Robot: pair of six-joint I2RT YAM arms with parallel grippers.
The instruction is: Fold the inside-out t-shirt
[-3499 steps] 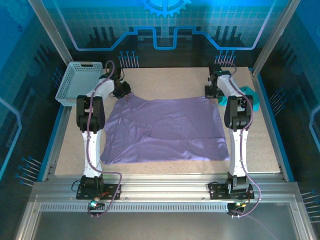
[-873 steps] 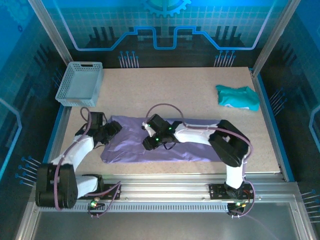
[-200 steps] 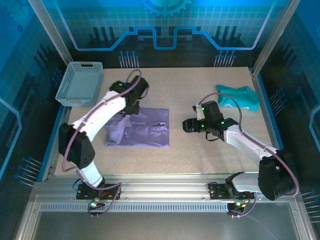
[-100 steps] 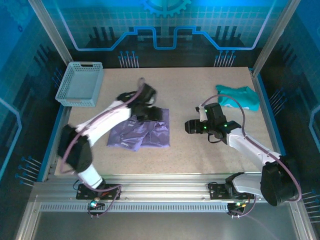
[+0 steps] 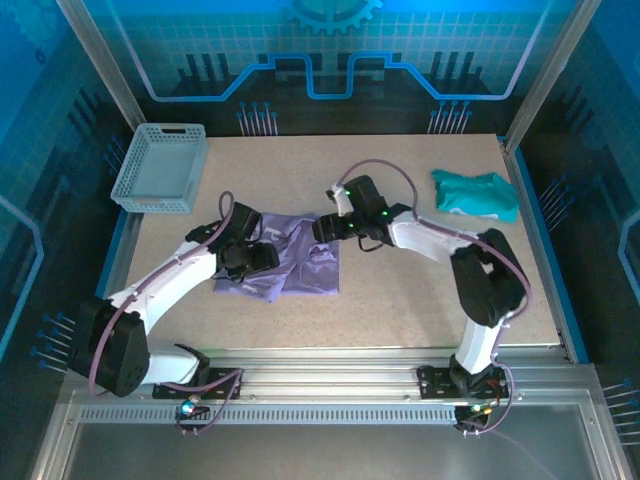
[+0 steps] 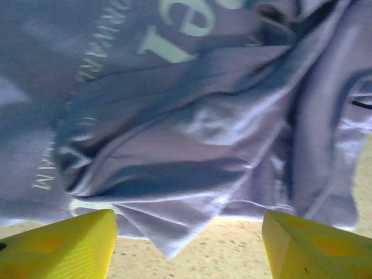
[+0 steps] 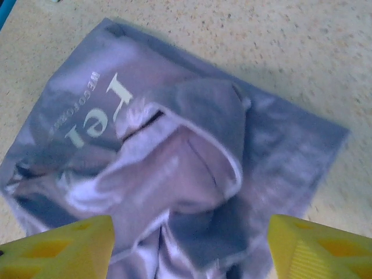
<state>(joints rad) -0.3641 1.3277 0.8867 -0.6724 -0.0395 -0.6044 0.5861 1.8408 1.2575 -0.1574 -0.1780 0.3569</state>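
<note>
Fingers (image 6: 64, 244) of the left gripper (image 5: 258, 258) stand wide apart and hold nothing, over the 9 o'clock side of the inside-out t-shirt (image 5: 300, 268). A loose corner of purple cloth lies just beyond them. The right gripper (image 5: 322, 229) is also spread wide and empty, poised above the shirt's 1 o'clock corner. The shirt lies in a rumpled, roughly folded bundle with pale lettering showing, toward 9 o'clock from the centre of the table (image 5: 420, 290). A grey basket (image 5: 158, 168) sits at the table's 10 o'clock, and a teal garment (image 5: 477, 193) at 2 o'clock.
</note>
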